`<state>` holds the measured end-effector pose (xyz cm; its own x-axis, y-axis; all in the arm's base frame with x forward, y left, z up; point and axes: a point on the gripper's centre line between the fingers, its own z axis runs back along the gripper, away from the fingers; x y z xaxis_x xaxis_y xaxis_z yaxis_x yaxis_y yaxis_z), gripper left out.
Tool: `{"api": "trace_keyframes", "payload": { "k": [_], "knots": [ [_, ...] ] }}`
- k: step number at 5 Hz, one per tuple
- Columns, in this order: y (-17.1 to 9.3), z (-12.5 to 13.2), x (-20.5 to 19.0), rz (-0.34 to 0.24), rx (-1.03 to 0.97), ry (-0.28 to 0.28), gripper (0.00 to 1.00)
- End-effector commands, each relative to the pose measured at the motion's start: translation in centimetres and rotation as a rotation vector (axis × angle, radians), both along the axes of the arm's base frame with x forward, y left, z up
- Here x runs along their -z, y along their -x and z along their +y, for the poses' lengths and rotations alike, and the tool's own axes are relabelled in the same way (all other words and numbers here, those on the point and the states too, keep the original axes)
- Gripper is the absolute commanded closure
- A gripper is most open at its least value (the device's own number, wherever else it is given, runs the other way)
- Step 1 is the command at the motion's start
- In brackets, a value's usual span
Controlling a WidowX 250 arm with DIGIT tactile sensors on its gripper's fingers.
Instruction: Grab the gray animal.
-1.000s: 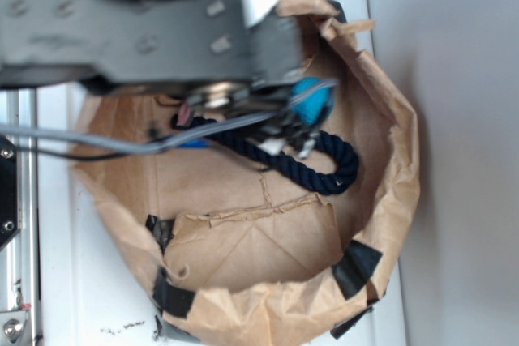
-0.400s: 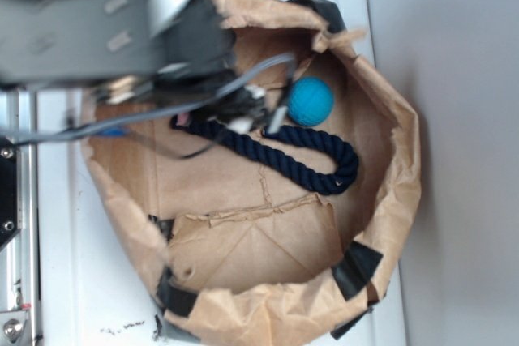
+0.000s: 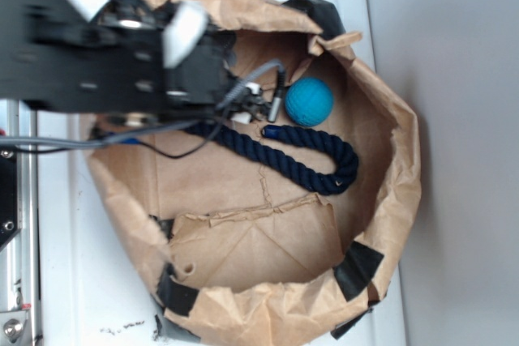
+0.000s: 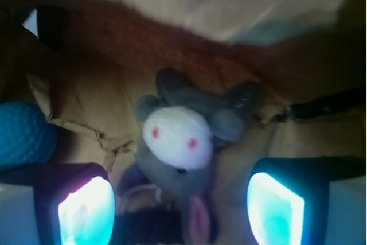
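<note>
Jaws wide apart — gripper (image 4: 180, 213) straddles the gray animal (image 4: 183, 142), not touching.

Gray animal (image 4: 182, 142) between gripper (image 4: 180, 210) fingers — ball (image 4: 23, 136) at left, in bag (image 3: 268, 281).

A white tabletop (image 3: 65, 281) fills the frame, with a crumpled brown paper bag (image 3: 389, 224) lying centrally on it.

From the wrist view I see the gray animal (image 4: 186, 142) between my end effector's (image 4: 180, 207) spread fingers (image 4: 86, 210), open gaps on both sides. The teal ball (image 4: 23, 136) crowds the left finger. The paper bag's wall (image 3: 389, 143) rings everything; the navy rope (image 3: 308, 160) lies beside it, bare bag floor beyond.
</note>
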<state>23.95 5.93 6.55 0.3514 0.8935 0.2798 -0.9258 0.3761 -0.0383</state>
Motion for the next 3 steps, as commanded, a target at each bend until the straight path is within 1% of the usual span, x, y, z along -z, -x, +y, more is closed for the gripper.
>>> {"api": "trace_keyframes", "payload": {
  "k": [1, 2, 3],
  "knots": [
    [-3.1, 0.6, -1.0, 0.004, -0.061, -0.025, 0.0],
    [-3.2, 1.3, -1.6, 0.006, -0.042, -0.011, 0.0],
    [-3.4, 2.1, -0.9, 0.0, -0.022, -0.017, 0.0]
  ]
}}
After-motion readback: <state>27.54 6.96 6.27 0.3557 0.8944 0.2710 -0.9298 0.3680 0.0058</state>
